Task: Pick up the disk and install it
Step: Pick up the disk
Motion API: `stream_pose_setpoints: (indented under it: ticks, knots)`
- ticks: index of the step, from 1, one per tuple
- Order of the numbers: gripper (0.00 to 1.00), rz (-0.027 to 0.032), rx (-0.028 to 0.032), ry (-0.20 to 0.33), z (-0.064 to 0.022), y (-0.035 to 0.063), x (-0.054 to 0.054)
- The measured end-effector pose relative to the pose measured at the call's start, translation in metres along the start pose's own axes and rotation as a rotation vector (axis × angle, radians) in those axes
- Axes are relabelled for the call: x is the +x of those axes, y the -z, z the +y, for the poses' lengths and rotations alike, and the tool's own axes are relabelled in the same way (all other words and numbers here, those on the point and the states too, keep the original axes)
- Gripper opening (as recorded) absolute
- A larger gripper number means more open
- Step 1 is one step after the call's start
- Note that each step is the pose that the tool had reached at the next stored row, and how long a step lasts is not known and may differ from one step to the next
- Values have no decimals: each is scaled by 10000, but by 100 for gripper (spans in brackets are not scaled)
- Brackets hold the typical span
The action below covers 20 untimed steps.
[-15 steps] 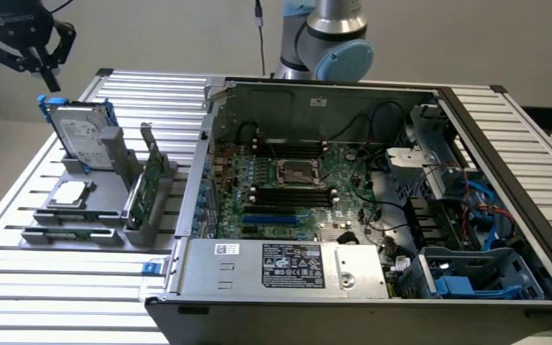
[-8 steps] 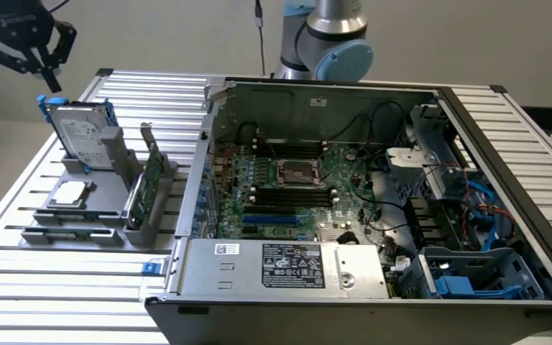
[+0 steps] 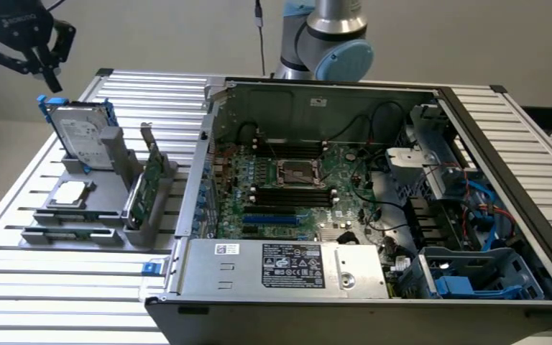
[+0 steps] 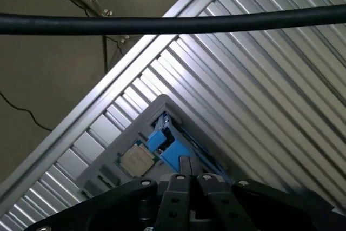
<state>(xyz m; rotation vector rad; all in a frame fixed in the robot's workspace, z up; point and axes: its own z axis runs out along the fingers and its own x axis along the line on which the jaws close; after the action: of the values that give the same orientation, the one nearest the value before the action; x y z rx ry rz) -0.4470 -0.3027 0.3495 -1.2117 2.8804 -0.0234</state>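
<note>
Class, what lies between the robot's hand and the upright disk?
Nothing. In the exterior view the shut hand hangs above the disk, with only a bare gap between them.

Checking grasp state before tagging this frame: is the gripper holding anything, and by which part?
Nothing is held. The gripper hangs shut above the disk, apart from it. The disk stands upright in the gray holder.

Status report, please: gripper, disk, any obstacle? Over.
Gripper shut, empty, above the disk. Disk upright in gray holder, outside the case. Nothing between them.
</note>
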Motion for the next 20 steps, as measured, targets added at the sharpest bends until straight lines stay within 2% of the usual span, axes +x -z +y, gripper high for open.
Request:
stream_pose_setpoints:
  ticks: [8, 20]
  knots:
    - [11, 63, 74, 1457, 2, 1, 1]
    - [11, 222, 245, 3643, 8, 1, 7]
